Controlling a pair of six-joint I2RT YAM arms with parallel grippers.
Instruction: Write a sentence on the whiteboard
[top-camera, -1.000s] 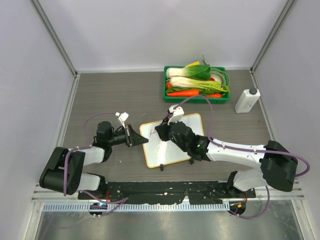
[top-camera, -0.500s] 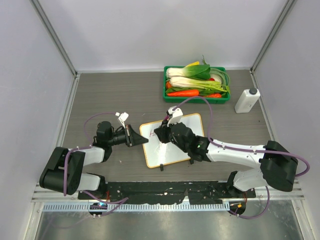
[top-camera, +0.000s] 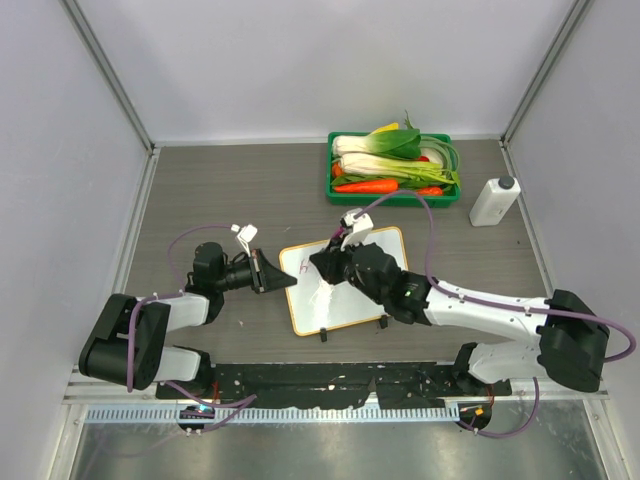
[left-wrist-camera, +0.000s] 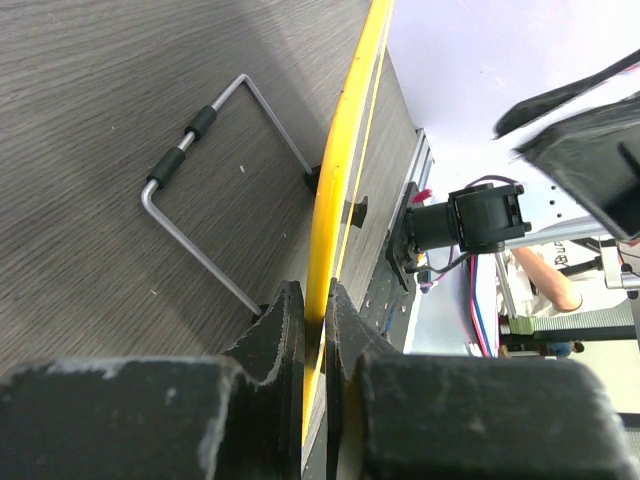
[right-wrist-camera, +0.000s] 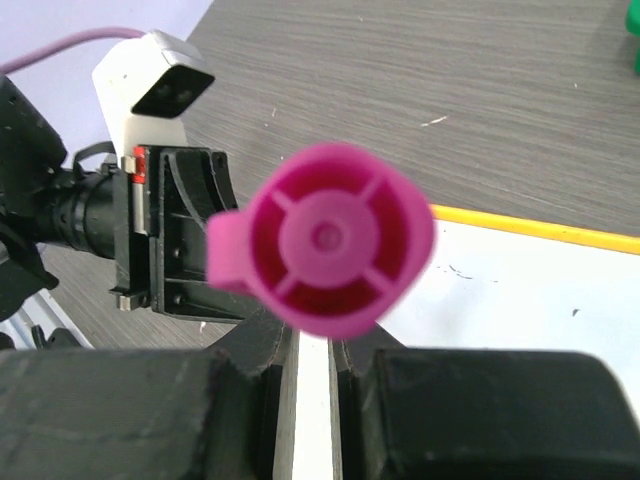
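Note:
The whiteboard (top-camera: 320, 312) stands tilted near the table's front, white with an orange rim (left-wrist-camera: 345, 150). My left gripper (top-camera: 287, 283) is shut on the rim at the board's left edge; in the left wrist view the jaws (left-wrist-camera: 315, 310) pinch the thin rim. My right gripper (top-camera: 322, 268) hovers over the board's upper left part, shut on a white marker whose magenta end cap (right-wrist-camera: 325, 240) points at the wrist camera. Of the sentence, only a few thin pink strokes (top-camera: 303, 266) show near the board's upper left corner. The marker's tip is hidden.
A green tray (top-camera: 336, 190) of vegetables stands at the back, right of centre. A white bottle (top-camera: 494, 201) stands to its right. A wire stand (left-wrist-camera: 200, 200) folds out under the board. Enclosure walls close in both sides and the back.
My right gripper with the marker has shifted slightly over the board's upper left part, and its forearm has swung a little to the right. The left gripper holds still on the rim.

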